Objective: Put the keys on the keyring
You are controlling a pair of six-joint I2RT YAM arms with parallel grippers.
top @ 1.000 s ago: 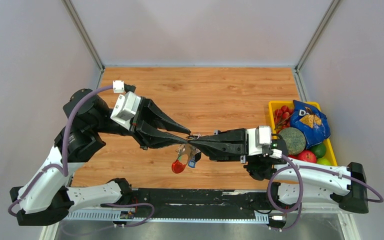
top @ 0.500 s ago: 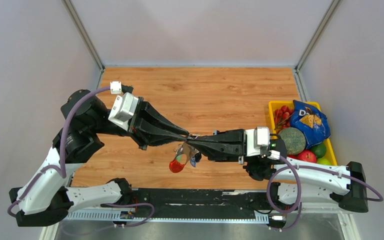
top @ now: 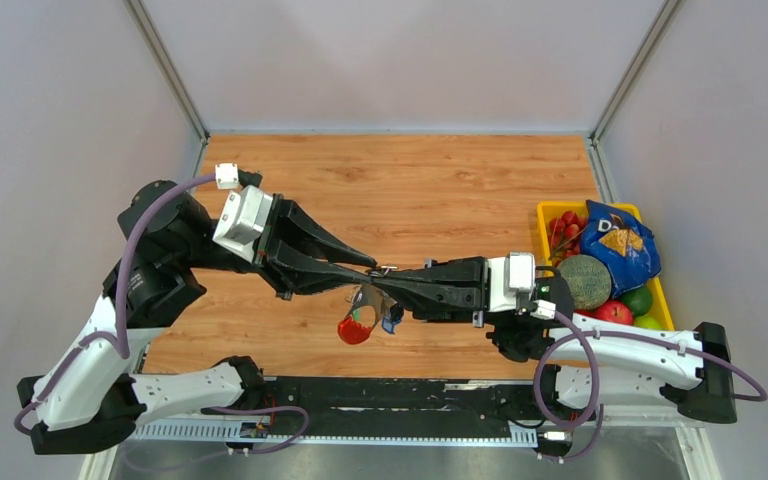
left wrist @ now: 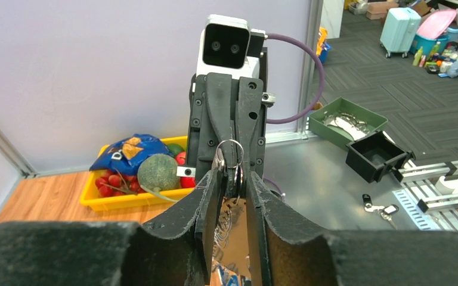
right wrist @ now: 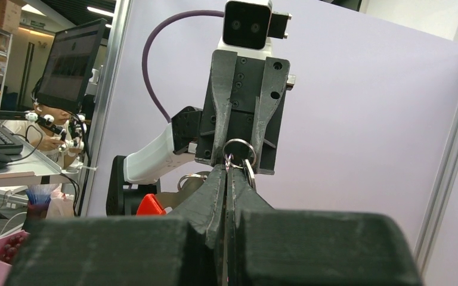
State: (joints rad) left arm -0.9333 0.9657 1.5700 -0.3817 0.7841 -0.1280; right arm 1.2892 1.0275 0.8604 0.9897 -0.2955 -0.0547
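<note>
My two grippers meet tip to tip above the wooden table's near middle. The right gripper [top: 388,278] [right wrist: 226,171] is shut on the keyring's thin metal ring [right wrist: 239,140], which stands up just past its tips. The rest of the bunch hangs below: red tag [top: 353,330], silver strap and blue piece [top: 388,320]. The left gripper [top: 368,274] [left wrist: 234,176] has its jaws a narrow gap apart, one each side of the ring [left wrist: 231,141] and the right gripper's dark fingertips. Whether the left pads press on them is hidden.
A yellow bin [top: 544,215] at the table's right edge holds a blue snack bag [top: 615,245], a green melon [top: 585,280], cherries and other fruit. Grey walls close in the left, back and right sides.
The left jaws narrowed, then widened a little again. Both grippers and the hanging bunch drifted slightly left. The right gripper stayed shut.
</note>
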